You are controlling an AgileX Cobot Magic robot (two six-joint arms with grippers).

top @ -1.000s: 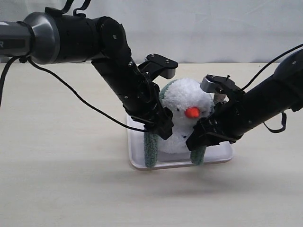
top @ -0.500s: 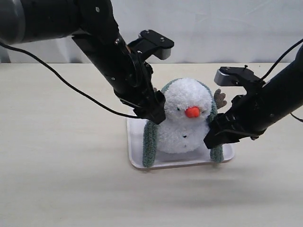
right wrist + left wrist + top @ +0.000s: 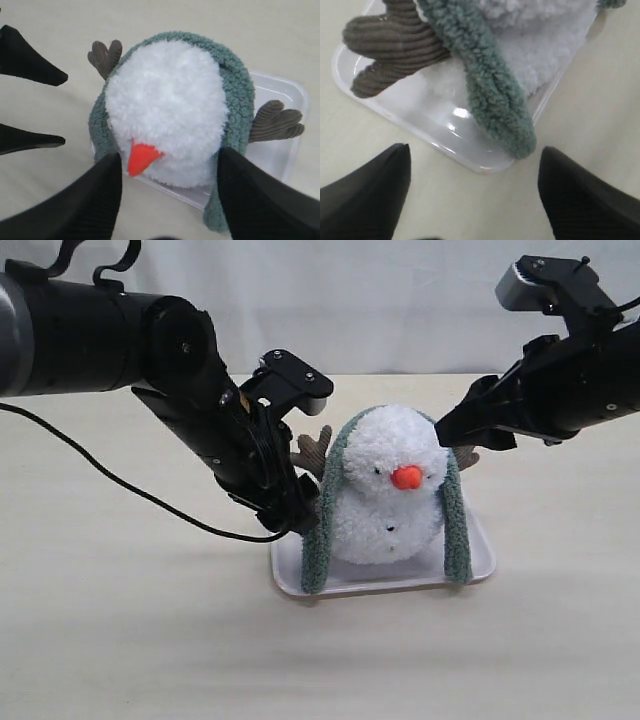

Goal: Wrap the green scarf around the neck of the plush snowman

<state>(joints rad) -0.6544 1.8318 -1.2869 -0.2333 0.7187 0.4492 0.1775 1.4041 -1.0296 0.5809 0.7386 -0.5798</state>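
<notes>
The plush snowman sits upright on a white tray, orange nose to the front. The green scarf lies over the back of its head and neck, and both ends hang down in front, one on each side. My left gripper is open, low beside the tray's left edge, clear of the scarf end. My right gripper is open too, raised to the upper right of the snowman's head. Nothing is between either pair of fingers.
The snowman's brown branch arms stick out on both sides. Pale tabletop surrounds the tray. In the right wrist view the left gripper's black fingers show beyond the snowman.
Both grippers have drawn back from the scarf ends. The right one rose up and to the right; the left one slid left. The scarf ends hang free.
</notes>
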